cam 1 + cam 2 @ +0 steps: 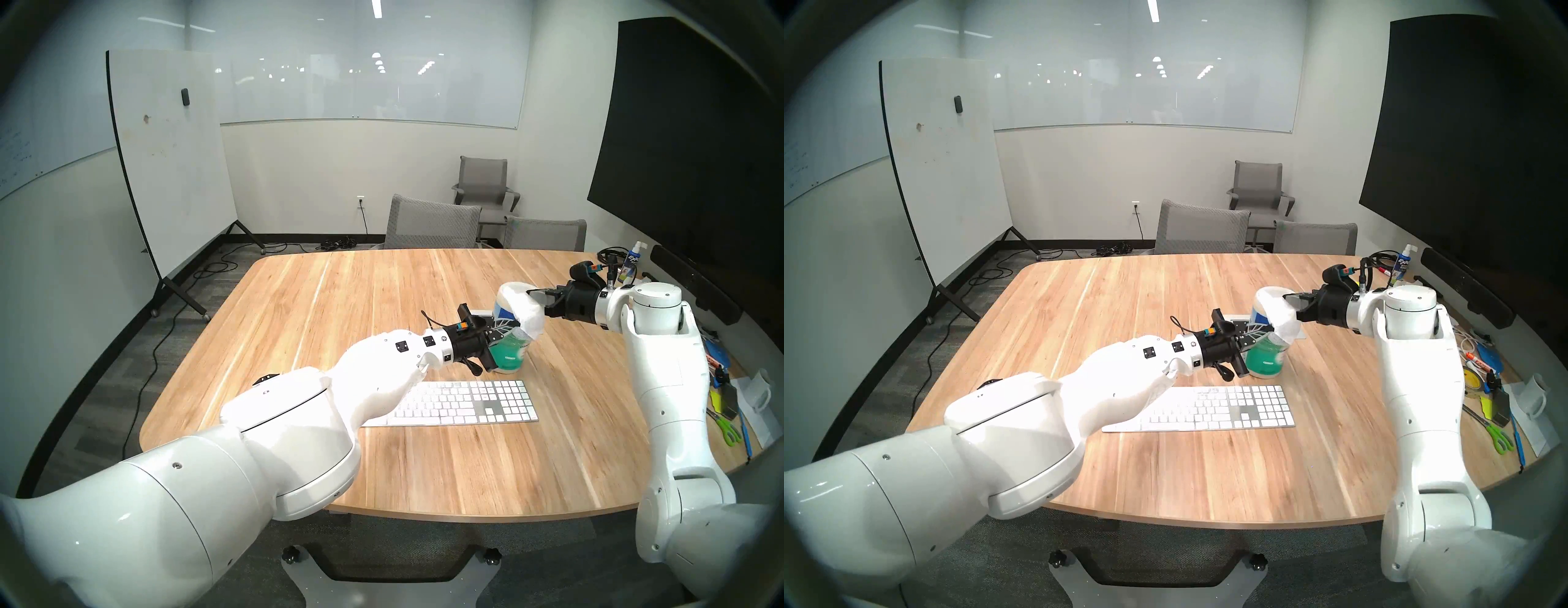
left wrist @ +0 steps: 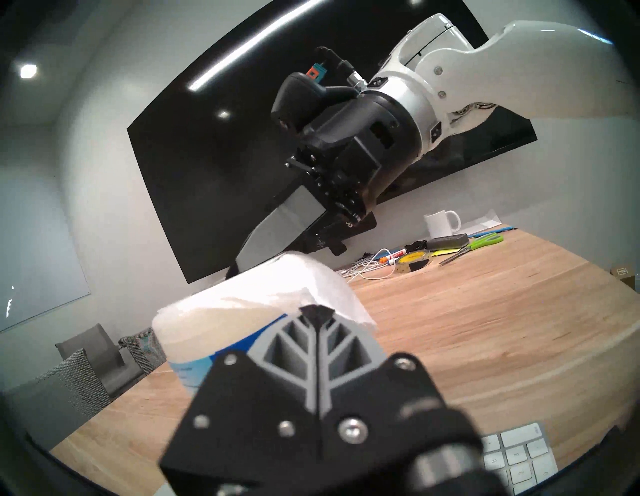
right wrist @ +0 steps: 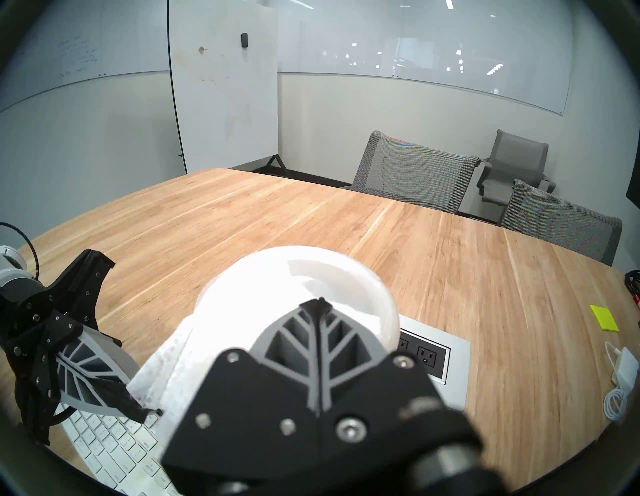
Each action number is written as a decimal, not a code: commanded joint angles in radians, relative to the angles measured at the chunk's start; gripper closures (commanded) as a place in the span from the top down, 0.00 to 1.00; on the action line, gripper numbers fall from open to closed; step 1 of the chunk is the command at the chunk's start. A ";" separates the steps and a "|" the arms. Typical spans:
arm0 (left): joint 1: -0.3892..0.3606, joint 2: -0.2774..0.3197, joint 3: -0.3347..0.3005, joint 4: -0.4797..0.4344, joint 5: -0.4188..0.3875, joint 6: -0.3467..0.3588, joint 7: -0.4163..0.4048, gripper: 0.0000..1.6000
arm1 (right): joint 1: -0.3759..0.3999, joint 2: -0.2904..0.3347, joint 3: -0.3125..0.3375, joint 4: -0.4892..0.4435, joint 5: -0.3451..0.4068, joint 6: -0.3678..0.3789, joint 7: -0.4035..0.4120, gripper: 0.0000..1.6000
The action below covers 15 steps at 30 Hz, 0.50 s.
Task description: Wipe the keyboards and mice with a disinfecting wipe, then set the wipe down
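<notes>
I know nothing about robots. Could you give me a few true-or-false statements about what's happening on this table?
1. The keyboard lies flat on the table, nearer the robot than the wipes canister. True.
2. The disinfecting wipe is spread out on the keys. False: it drapes over the canister's top and down its side.
3. The left claw and right claw are both shut. True.
4. The canister lies tipped on its side. False: it stands upright.
5. The right claw hangs far above the wipe. False: its tips pinch the wipe at the canister's top.
</notes>
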 commanded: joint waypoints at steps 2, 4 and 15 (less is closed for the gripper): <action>-0.006 -0.013 -0.025 0.000 -0.026 -0.062 -0.028 0.00 | 0.007 -0.004 -0.001 -0.004 0.000 -0.003 0.000 0.00; -0.003 -0.009 -0.036 0.000 -0.035 -0.081 -0.038 0.00 | 0.007 -0.004 -0.001 -0.004 -0.001 -0.003 0.001 0.00; -0.004 0.013 -0.095 -0.013 -0.090 -0.157 -0.126 0.00 | 0.008 -0.007 0.003 -0.004 -0.006 -0.003 0.003 0.00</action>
